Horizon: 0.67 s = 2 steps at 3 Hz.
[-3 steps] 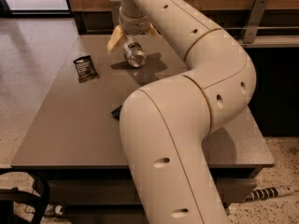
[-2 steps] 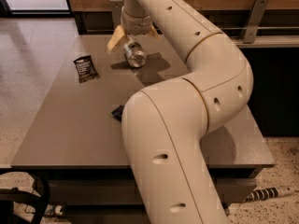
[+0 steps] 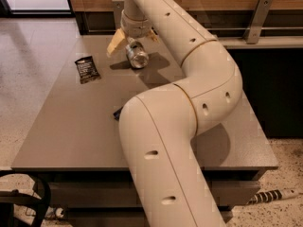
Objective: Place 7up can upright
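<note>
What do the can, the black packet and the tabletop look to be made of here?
The 7up can, under the gripper at the far side of the table: metal, probably aluminium, with mirror-like glints. The black packet: likely thin plastic film, flat, faint sheen. The table: smooth matte grey-brown, perhaps laminate; uncertain.

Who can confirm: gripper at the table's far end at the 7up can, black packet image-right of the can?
Not quite. In the camera view the black packet lies image-left of the 7up can, not right. The gripper is at the far end of the table, at the can.
</note>
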### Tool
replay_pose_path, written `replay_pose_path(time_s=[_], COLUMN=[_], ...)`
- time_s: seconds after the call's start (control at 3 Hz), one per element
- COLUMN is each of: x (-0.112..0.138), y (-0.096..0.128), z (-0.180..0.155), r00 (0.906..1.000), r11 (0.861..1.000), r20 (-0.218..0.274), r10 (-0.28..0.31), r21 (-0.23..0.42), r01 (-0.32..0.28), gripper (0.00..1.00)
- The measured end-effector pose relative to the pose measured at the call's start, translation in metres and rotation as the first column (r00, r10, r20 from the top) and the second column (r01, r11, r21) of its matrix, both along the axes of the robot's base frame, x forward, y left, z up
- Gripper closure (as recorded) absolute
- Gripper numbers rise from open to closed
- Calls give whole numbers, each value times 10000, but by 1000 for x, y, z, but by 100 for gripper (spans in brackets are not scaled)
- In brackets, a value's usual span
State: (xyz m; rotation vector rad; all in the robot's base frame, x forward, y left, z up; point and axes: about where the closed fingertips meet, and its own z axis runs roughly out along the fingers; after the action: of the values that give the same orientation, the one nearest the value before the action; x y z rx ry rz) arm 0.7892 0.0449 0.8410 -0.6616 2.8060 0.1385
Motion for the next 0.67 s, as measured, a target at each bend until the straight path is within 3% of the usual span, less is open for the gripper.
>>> replay_pose_path(time_s=[0.33,0.67], x=[3,4], y=[3,2], z=[-11,-11], r00=[9998,9992], r11=[9997,9981], r20=[-179,-175], r10=[-82,-373], r21=[-210,-495], r01=[79,364], gripper=[0,15])
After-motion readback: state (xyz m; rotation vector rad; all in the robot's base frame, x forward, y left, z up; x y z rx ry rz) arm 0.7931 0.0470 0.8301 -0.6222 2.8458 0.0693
